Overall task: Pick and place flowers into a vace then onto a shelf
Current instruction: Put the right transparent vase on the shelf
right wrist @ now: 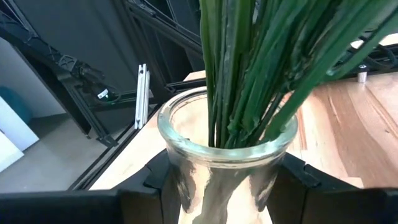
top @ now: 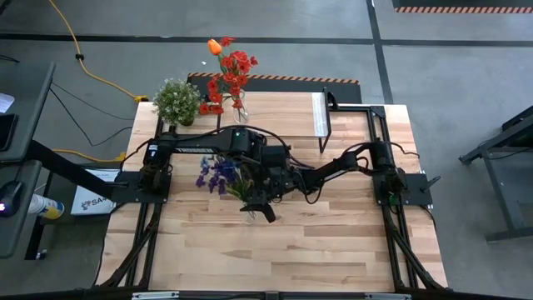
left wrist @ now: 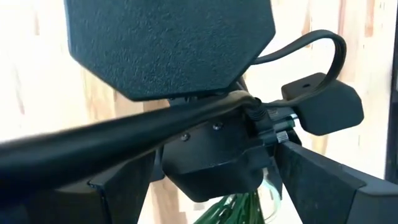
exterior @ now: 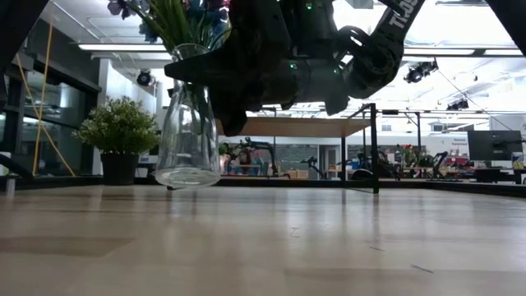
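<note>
Pinching a glass vase [right wrist: 227, 158] of purple flowers [top: 218, 173], right pincer [right wrist: 227, 186], left pincer [top: 265, 171] spread above, potted plant [top: 176, 101] and shelf [top: 346, 112] beyond.

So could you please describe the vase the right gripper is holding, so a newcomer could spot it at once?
Look at the middle of the wooden table, where the two dark arms meet. The right gripper clasps the neck of a clear glass vase there. It holds purple and blue flowers, whereas the other vase at the far edge has red ones.
</note>
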{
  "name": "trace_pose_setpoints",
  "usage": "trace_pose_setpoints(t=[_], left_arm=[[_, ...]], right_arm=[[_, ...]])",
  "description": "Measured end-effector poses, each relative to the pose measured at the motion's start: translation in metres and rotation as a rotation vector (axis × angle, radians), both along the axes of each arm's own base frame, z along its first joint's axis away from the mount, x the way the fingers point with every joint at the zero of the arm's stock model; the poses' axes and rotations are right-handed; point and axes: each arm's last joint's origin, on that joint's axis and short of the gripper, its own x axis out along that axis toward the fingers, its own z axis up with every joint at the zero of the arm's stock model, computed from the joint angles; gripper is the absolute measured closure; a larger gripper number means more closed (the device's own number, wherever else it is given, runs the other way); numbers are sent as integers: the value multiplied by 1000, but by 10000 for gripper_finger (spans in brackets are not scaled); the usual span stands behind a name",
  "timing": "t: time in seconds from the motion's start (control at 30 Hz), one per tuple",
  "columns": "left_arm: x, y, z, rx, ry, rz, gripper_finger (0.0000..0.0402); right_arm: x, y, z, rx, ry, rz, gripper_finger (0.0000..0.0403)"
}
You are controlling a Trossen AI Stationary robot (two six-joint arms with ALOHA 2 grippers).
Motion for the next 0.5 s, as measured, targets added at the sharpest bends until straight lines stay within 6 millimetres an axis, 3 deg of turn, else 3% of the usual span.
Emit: trace_pose_setpoints(t=[0.5], left_arm=[[-1, 1, 0, 69, 8, -184, 41]], right_arm=[[-1, 0, -7, -33, 54, 0, 240]])
